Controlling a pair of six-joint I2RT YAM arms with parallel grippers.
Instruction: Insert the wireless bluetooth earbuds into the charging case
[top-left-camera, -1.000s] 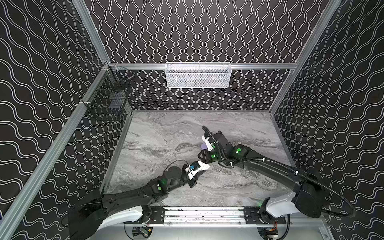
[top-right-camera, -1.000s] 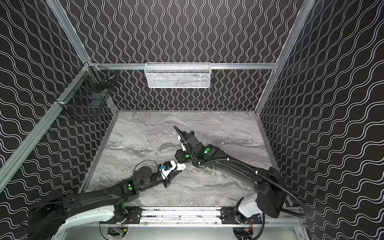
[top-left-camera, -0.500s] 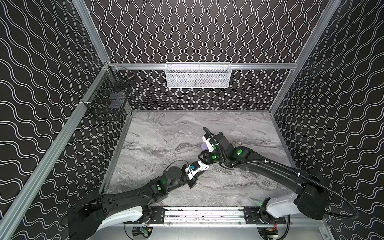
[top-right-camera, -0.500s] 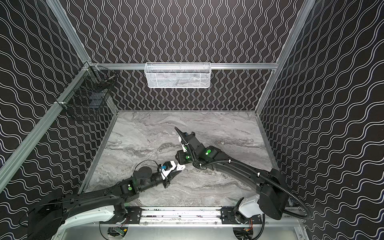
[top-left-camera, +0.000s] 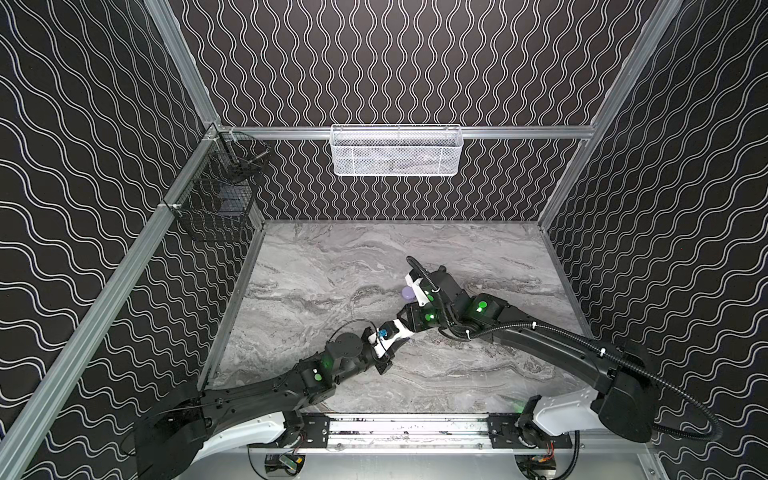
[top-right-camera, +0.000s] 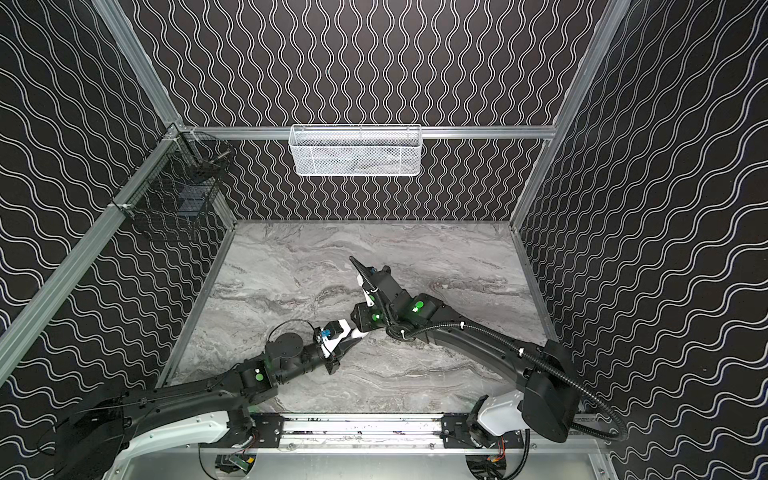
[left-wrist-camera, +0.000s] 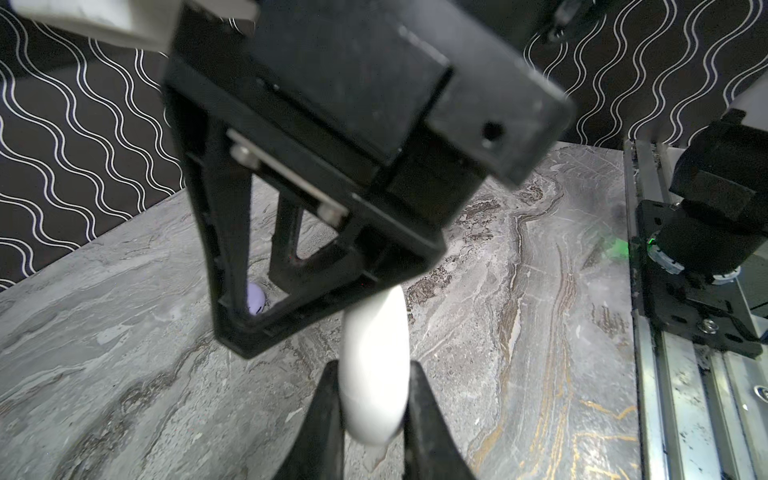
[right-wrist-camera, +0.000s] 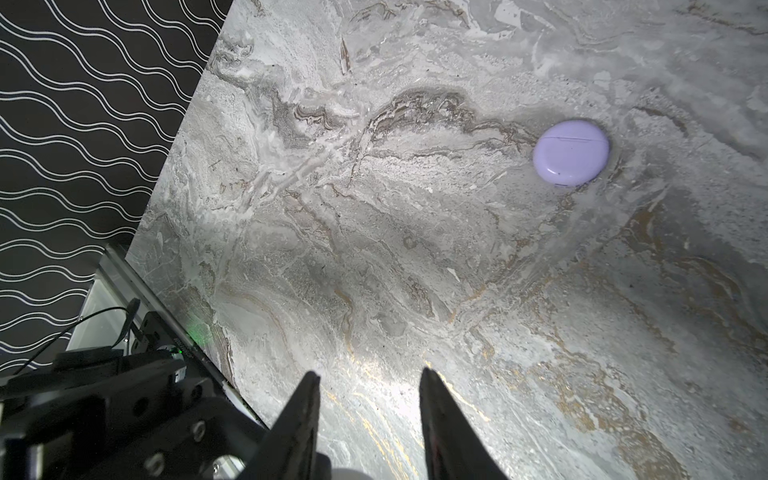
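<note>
White charging case (left-wrist-camera: 374, 357): held edge-on in the left claw (left-wrist-camera: 374, 370). The two black fingers (left-wrist-camera: 322, 415) are closed on its flat faces, one on each side. Roughly the near half of the case sits between them and the rest stands out past the fingertips. No lid seam can be made out from this angle. The far end of the case is hidden behind the body of the right claw (right-wrist-camera: 370, 376), which stands directly ahead of the left claw and close to it. Whether that body touches the case cannot be determined.

Right claw: jaws partly apart, with bare counter (right-wrist-camera: 374, 249) showing between the fingertips and nothing gripped there. A sliver of white shows at the root of the fingers; contact with it cannot be confirmed.

Lavender charging case (right-wrist-camera: 571, 153): lies flat on the counter with its lid shut and a seam line visible across its top. It sits ahead of the right claw, well beyond the fingertips and off their centre line, untouched. In the left wrist view the lavender charging case (left-wrist-camera: 255, 297) is glimpsed through the open frame of the right claw, farther from the left claw than the white case. In a top view the lavender charging case (top-left-camera: 407, 294) lies just beside the right wrist.

White mesh basket (top-left-camera: 395, 151) and black wire basket (top-left-camera: 216, 199): fixed on the walls, well apart from both claws.
</note>
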